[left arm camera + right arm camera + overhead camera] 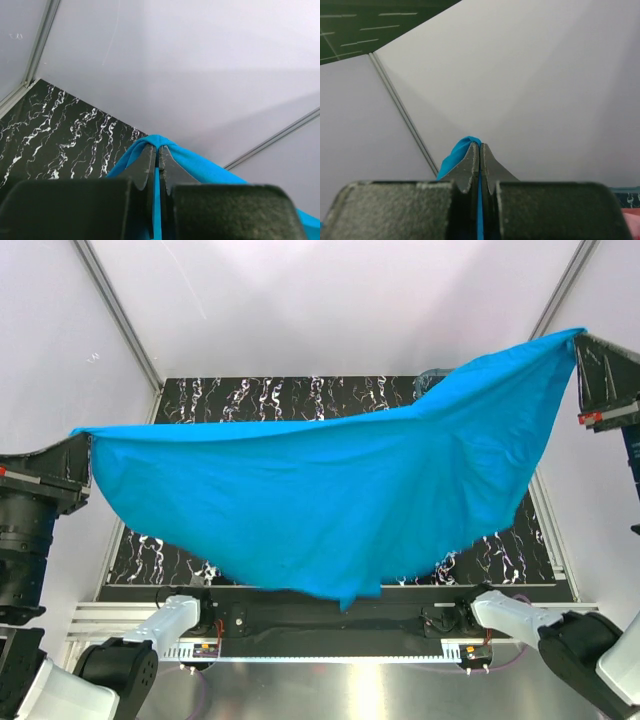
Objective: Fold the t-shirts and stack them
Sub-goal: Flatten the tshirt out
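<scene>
The turquoise-blue t-shirt [330, 495] hangs spread wide in the air above the black marbled table [300, 398], held by two corners. My left gripper [85, 445] is shut on its left corner; in the left wrist view the cloth [200, 167] bunches over the closed fingertips of the left gripper [160, 150]. My right gripper [578, 340] is shut on the right corner, held higher; the right wrist view shows blue cloth [457, 155] pinched at the right gripper's tips [480, 146]. The shirt sags in the middle. A sliver of pink [631, 222] shows at the right wrist view's lower right edge.
A teal plastic basket [432, 378] peeks out behind the shirt at the table's back right. White enclosure walls with metal frame bars [115, 310] surround the table. The arm bases [215, 625] sit along the near edge.
</scene>
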Motion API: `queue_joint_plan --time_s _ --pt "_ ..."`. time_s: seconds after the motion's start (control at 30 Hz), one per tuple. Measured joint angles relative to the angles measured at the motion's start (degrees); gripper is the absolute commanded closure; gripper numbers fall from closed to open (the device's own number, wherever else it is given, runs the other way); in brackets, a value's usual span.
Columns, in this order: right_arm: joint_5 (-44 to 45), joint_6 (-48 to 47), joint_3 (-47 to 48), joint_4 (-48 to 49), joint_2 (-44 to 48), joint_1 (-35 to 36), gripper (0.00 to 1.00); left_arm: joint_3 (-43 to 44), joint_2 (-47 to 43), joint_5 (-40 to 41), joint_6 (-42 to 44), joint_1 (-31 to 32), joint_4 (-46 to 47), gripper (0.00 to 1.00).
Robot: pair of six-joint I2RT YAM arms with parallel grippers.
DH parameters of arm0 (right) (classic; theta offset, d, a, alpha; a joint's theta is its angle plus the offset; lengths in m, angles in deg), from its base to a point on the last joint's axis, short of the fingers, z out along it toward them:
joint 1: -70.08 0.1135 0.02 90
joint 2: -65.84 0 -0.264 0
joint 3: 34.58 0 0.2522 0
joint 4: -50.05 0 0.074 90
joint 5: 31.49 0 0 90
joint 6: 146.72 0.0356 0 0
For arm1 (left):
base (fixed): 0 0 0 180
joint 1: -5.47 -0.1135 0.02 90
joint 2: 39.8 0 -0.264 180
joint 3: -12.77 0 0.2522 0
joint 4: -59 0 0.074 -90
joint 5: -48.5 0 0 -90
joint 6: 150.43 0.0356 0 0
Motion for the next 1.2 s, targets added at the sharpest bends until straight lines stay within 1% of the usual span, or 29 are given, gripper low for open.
queue_joint_plan --time_s 0.1,0.33,0.5,0.63,0.77,0.87,0.93,1.03,1.2 --pt "-1.6 0.4 4.6 -1.6 -2.6 0.0 1.00 -0.2 0.2 0.1 0.0 0.0 1.6 1.00" --pt "-5.5 2.8 1.6 -1.4 0.1 0.0 1.00 -7.5 -4.6 3.8 2.2 0.0 7.4 1.00" --pt "-7.0 2.8 -2.2 3.7 0.3 0.0 1.00 -14.8 -6.3 6.5 4.3 0.0 13.4 1.00" --pt "-7.1 0.9 -4.6 9.0 -4.2 0.0 1.00 -21.1 -3.7 7.8 5.6 0.0 17.4 1.00" --pt "-7.1 -2.1 -5.4 13.9 -11.1 0.0 1.00 -21.9 2.5 8.6 7.3 0.0 21.1 1.00" --pt "-7.1 -4.5 -6.4 14.9 -15.5 0.0 1.00 -21.3 6.8 9.2 8.7 0.0 23.4 1.00" --pt "-7.1 -5.8 -7.1 14.9 -16.7 0.0 1.00 -21.3 8.4 9.5 9.6 0.0 24.1 1.00" --pt "-7.1 -7.2 -7.6 14.8 -16.4 0.0 1.00 -21.4 8.4 9.8 10.2 0.0 24.0 1.00" --pt "-7.3 -7.1 -7.6 14.8 -11.5 0.0 1.00 -22.3 2.9 10.6 10.4 0.0 24.3 1.00"
